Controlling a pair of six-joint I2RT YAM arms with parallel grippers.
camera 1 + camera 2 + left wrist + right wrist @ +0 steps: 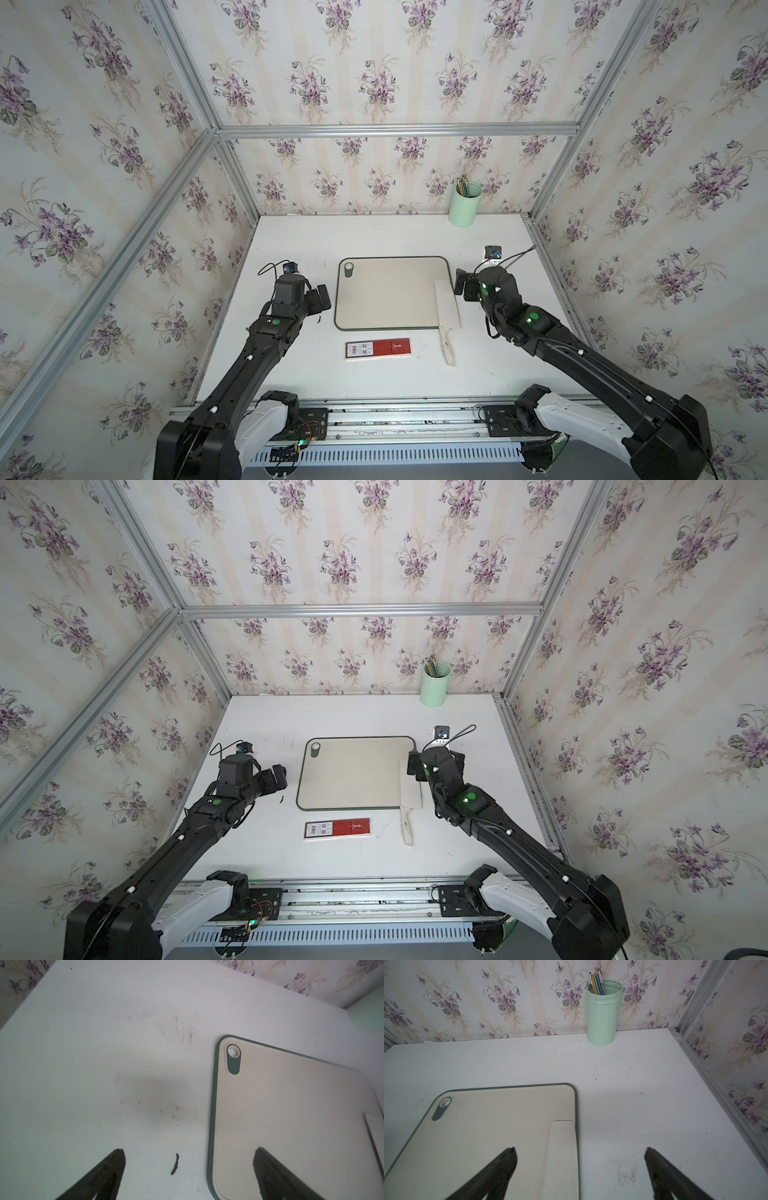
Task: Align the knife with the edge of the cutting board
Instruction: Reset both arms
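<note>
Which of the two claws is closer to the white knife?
The right. The right gripper hangs open right by the knife blade. The left gripper sits across the cutting board, beyond its opposite edge.

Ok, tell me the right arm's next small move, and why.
Probably pull the right gripper back from the cutting board: its fingers stand open and empty, and the knife already lies along the board's right edge.
</note>
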